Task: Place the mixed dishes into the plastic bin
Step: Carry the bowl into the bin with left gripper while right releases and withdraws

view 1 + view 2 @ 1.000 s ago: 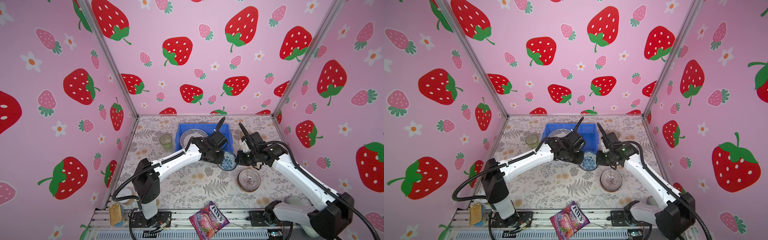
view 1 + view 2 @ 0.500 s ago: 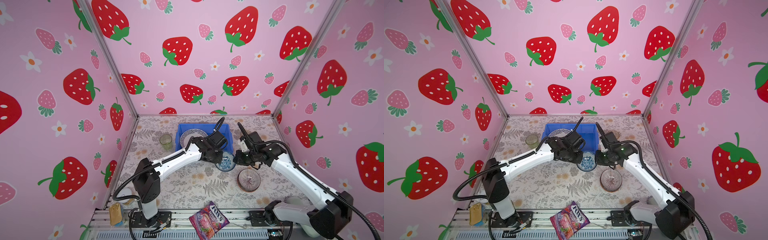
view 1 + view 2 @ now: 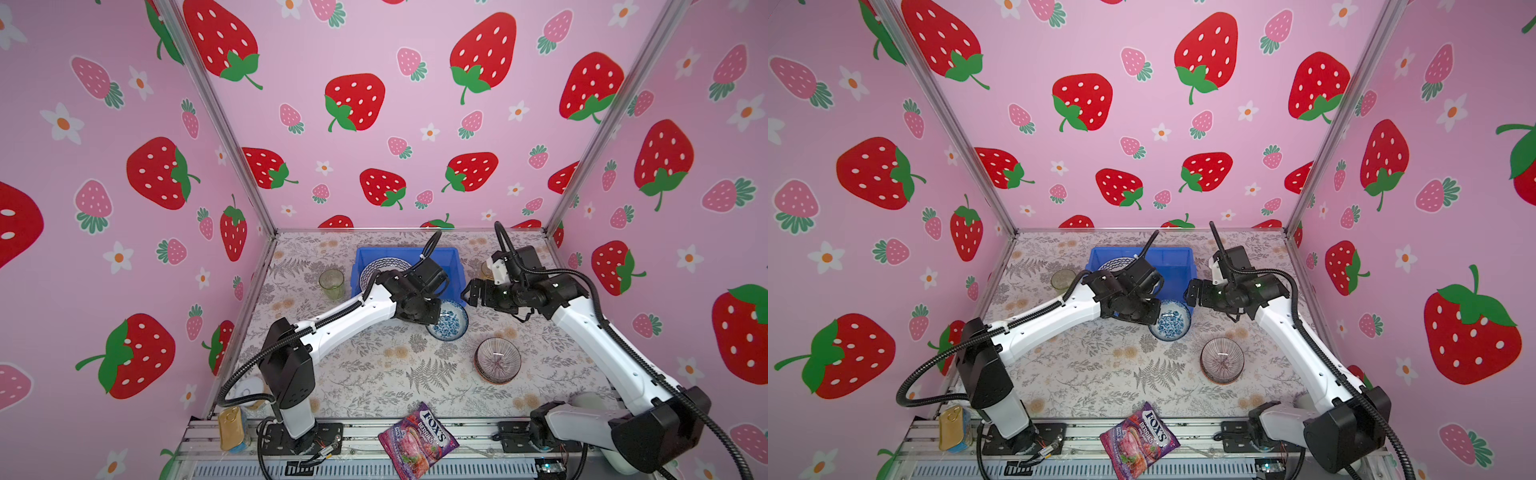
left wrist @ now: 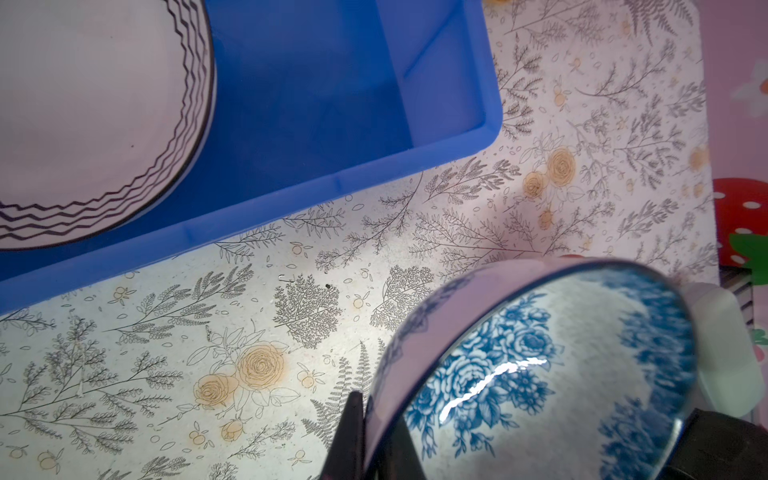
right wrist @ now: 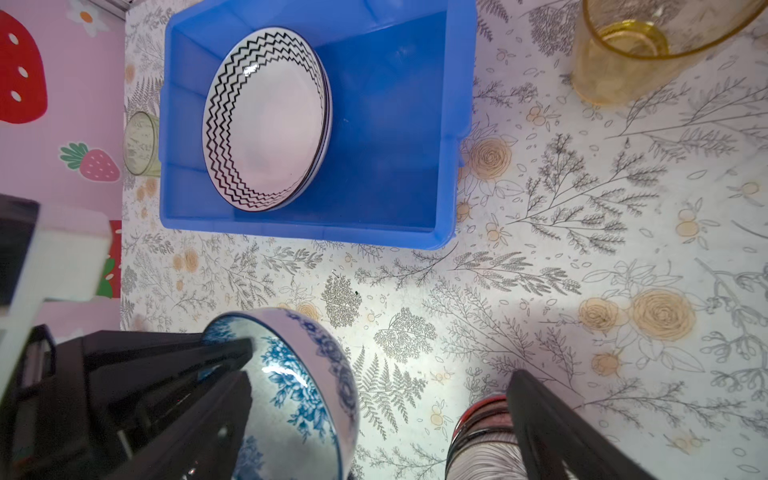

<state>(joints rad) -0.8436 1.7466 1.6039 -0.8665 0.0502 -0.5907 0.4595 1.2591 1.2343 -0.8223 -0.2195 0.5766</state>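
A blue-flowered bowl [image 3: 449, 322] [image 3: 1169, 322] hangs tilted just in front of the plastic bin's [image 3: 452, 269] [image 3: 1180, 266] near right corner. My left gripper [image 3: 433, 318] [image 4: 368, 436] is shut on its rim [image 4: 540, 374]. My right gripper [image 3: 467, 293] [image 5: 380, 382] stands open beside the bowl [image 5: 299, 386], holding nothing. A zigzag-rimmed plate [image 3: 382, 268] [image 5: 266, 120] lies in the bin [image 5: 395, 145]. A striped bowl stack [image 3: 497, 359] [image 5: 478, 440] sits on the table. The green tumbler [image 3: 331, 284] stands left of the bin; the amber tumbler [image 5: 623, 62] stands to its right.
A purple FOX'S candy bag [image 3: 417, 438] lies at the front edge. A gold tin [image 3: 232, 428] stands at the front left by my left arm's base. Pink strawberry walls close in the table on three sides.
My right gripper has opened and let go of the blue-flowered bowl. My left gripper stays shut on its rim, and the bowl has shifted slightly left.
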